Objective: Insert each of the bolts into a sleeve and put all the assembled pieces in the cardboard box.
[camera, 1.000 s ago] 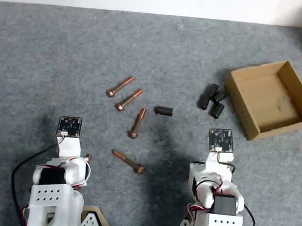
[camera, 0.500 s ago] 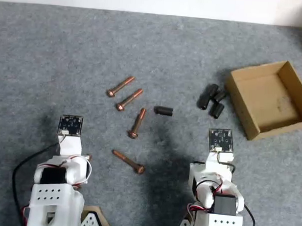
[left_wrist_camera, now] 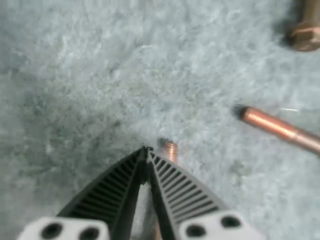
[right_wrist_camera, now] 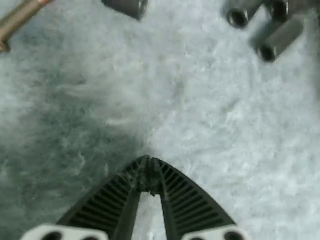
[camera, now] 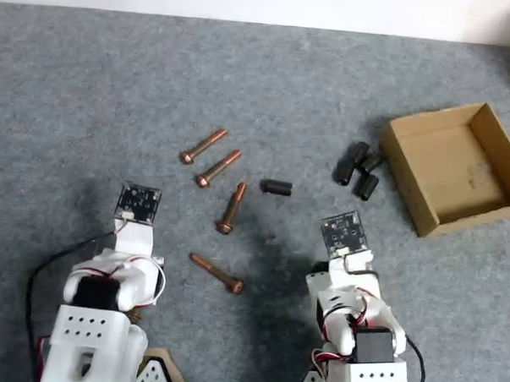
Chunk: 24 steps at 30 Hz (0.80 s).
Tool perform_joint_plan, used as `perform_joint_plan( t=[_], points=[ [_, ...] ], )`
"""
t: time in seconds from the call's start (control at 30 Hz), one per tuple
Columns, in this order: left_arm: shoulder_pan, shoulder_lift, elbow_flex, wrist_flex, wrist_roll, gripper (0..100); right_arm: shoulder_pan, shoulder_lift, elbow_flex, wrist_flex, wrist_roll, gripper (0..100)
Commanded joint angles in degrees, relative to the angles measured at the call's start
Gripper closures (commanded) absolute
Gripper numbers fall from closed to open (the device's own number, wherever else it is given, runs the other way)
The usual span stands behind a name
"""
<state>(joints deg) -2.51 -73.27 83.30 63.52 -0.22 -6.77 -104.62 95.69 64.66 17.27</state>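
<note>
Both of my wrists have swung inward over the last second, the left toward the loose bolts and the right toward the middle, while nothing lying on the carpet has shifted. Just beside the tip of my left pincer (left_wrist_camera: 146,150), whose jaws are pressed together with nothing between them, pokes the end of the nearest bolt (left_wrist_camera: 170,149); the rest of it is hidden under my finger. A little farther out from that pincer lies the second bolt (left_wrist_camera: 280,130), flat on its side, and beyond that I catch the hexagonal head of the third bolt (left_wrist_camera: 305,37). From above, a pair of bolts (camera: 211,158) lies side by side farther out again, well apart from either pincer. My right pincer (right_wrist_camera: 148,161) is likewise closed tip to tip, gripping nothing, over bare carpet. Ahead of it lies the single sleeve (right_wrist_camera: 127,6) on its side, near the third bolt but not touching it. Also ahead, and off toward the box side, is the cluster of sleeves (camera: 357,170), huddled close together. Just past that cluster, well apart from my right pincer, stands the cardboard box (camera: 470,219), open side up. Every bolt and sleeve lies separate on the grey carpet (camera: 116,83).
</note>
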Motion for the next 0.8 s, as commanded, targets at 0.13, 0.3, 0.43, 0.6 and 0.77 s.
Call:
perform_joint_plan(
  t=[0.13, 0.3, 0.43, 0.6, 0.77],
  points=[
    [0.84, -0.13, -14.37, 11.52, 0.18, 99, -0.31, -0.57, 4.97, -4.70, -2.46, 98.8],
    [0.66, -0.13, -14.29, 11.16, -0.18, 97, -0.48, -0.57, 4.53, -6.55, -2.55, 98.8],
    [0.66, -0.13, -14.02, 11.16, 0.26, 91, -0.40, -0.57, 4.62, -7.87, -2.73, 98.8],
    [0.57, -0.13, -10.86, 9.32, 0.35, 95, -0.31, -0.57, 5.93, -9.01, -2.73, 98.8],
    [0.57, -0.13, -8.40, 9.14, 0.18, 95, -0.31, -0.57, 5.93, -8.92, -2.73, 98.8]
  ],
)
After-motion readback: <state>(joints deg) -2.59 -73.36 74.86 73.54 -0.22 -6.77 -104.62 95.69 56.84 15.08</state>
